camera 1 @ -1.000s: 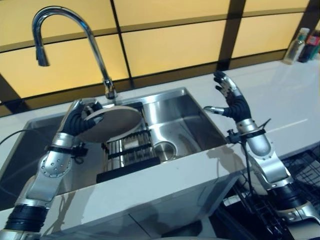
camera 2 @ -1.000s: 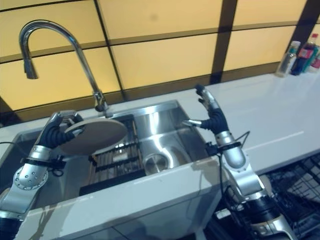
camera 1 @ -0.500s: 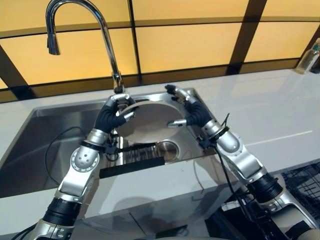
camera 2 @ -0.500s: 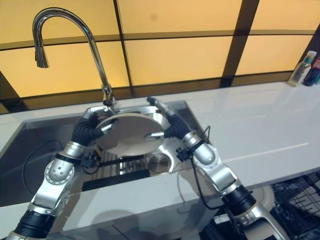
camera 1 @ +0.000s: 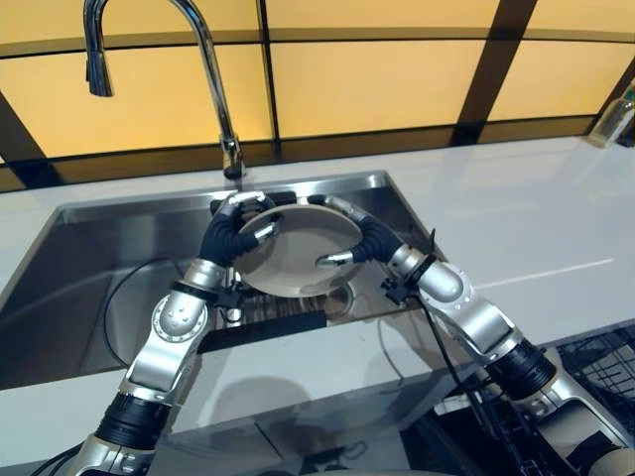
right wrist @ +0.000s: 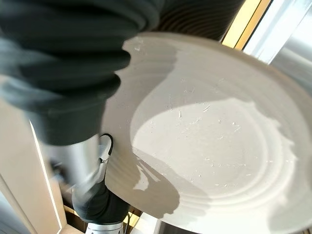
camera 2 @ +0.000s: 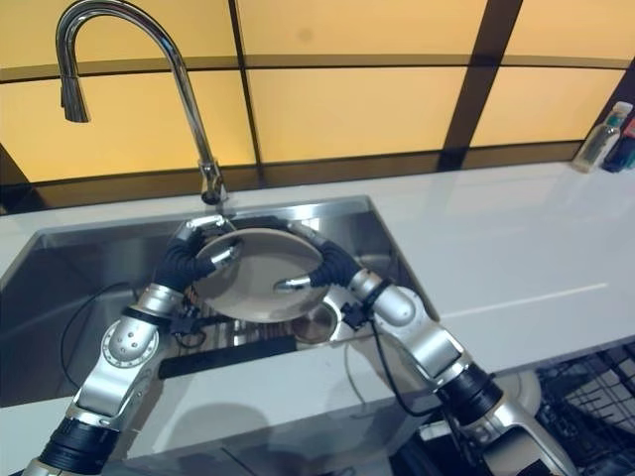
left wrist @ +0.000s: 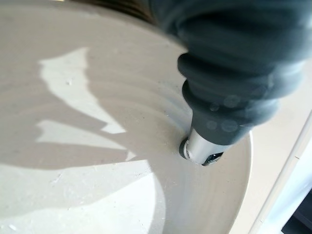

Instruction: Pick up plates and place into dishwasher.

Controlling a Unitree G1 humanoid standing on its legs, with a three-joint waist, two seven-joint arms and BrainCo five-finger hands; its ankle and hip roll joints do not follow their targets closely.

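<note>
Fingers on both sides: the left hand (camera 1: 230, 236) pinches one edge of the plate (camera 1: 296, 250) with thumb and fingers, and the right hand (camera 1: 362, 240) is closing on the opposite edge the same way. The plate hangs tilted between them over the sink (camera 1: 89, 248), its hollow face toward the camera, just below the tap (camera 1: 210, 69) and above the drain (camera 2: 316, 323).

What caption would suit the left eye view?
The left robot hand grips a plate over the sink while the right one closes on it.
</note>
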